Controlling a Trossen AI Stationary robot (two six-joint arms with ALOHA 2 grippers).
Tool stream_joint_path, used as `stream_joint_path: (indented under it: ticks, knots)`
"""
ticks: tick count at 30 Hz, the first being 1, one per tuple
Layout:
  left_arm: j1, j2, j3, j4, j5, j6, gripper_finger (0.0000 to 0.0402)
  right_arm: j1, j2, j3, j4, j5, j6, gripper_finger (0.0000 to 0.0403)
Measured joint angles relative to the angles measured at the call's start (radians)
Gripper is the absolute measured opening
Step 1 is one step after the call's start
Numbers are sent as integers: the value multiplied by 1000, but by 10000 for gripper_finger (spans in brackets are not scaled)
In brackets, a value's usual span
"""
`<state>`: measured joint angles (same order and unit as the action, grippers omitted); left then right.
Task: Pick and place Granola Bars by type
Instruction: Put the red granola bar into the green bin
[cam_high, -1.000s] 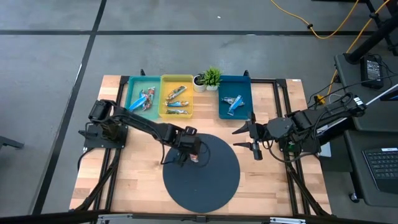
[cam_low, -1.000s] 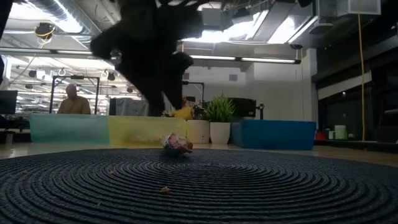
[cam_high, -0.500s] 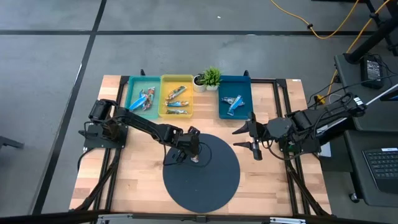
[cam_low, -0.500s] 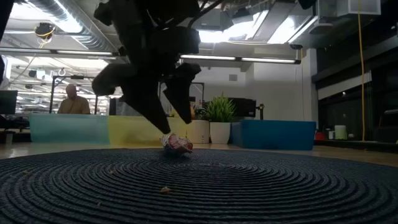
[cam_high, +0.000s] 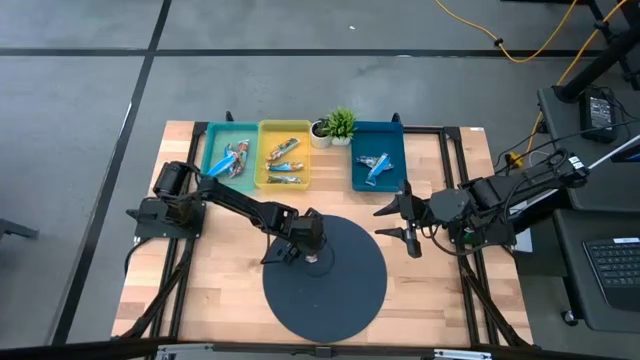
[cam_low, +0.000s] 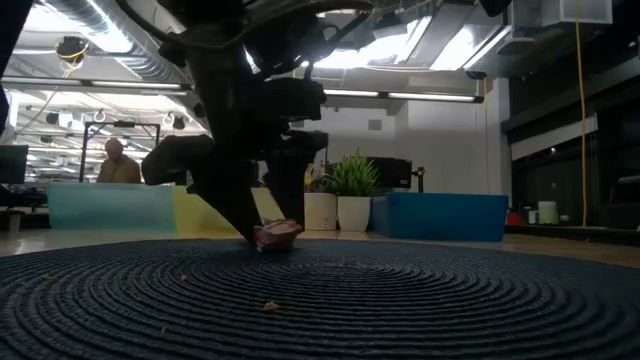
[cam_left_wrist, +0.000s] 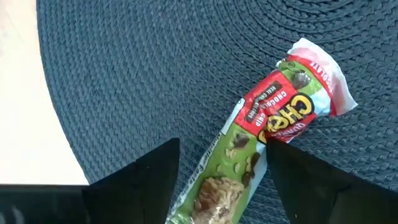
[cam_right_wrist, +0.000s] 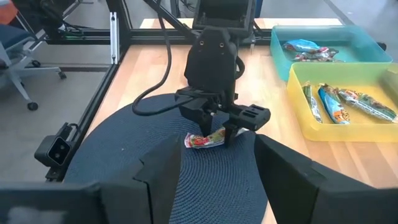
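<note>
Risk of a slipped pinch: slick crinkled green-and-red granola bar (cam_left_wrist: 267, 143) lying flat a little behind and left of the centre of the round dark woven mat (cam_high: 350, 300), liable to skid or tip out. Left gripper (cam_high: 312, 250) reaching low over it, fingers spread astride, nothing clenched yet; right gripper (cam_high: 408, 222) parked by the mat's right edge, parted and empty.

Readable on the granola bar (cam_left_wrist: 267, 137) wrapper, right of centre in the left wrist view: "CHE", "CHOCOLATE CHIP"; smaller print illegible.

Mat (cam_high: 345, 300) mostly bare; left gripper (cam_high: 312, 255) straddles bar (cam_left_wrist: 267, 137) w/ fingers apart.
</note>
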<state>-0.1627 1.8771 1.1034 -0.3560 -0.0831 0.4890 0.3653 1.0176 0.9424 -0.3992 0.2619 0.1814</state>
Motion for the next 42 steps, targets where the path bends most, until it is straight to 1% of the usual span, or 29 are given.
stream_joint_path:
  ticks: [3, 6, 10, 16, 20, 23, 28, 32, 36, 42]
  knots:
    - [0, 1, 0, -1, 1, -13, 221, 0, 0, 0, -6, 7, 0, 206]
    - [0, 0, 0, -4, 0, -26, 195, 0, 0, 0, -19, 8, -3, 206]
    - [0, 2, 23, -35, -7, -50, 143, 0, 0, 0, -33, 11, -3, 206]
    - [0, 2, 108, -112, -32, -49, 54, 0, 0, 0, -35, 11, -8, 206]
    - [0, 2, 186, -183, -32, -49, 19, 0, 0, 0, -35, 11, -10, 206]
    - [0, 2, 261, -245, -36, -54, 12, 0, 0, 0, -39, 11, -10, 206]
    - [0, 2, 410, -340, -104, -95, 15, 0, 0, 0, -40, 31, -29, 206]
    - [0, 2, 539, -420, -138, -147, 11, 0, 0, 0, -40, 33, -34, 206]
    - [0, 1, 655, -475, -160, -178, 8, 0, 0, 0, -41, 33, -33, 206]
    - [3, 1, 804, -531, -162, -223, 12, 0, 0, 0, -41, 33, -47, 206]
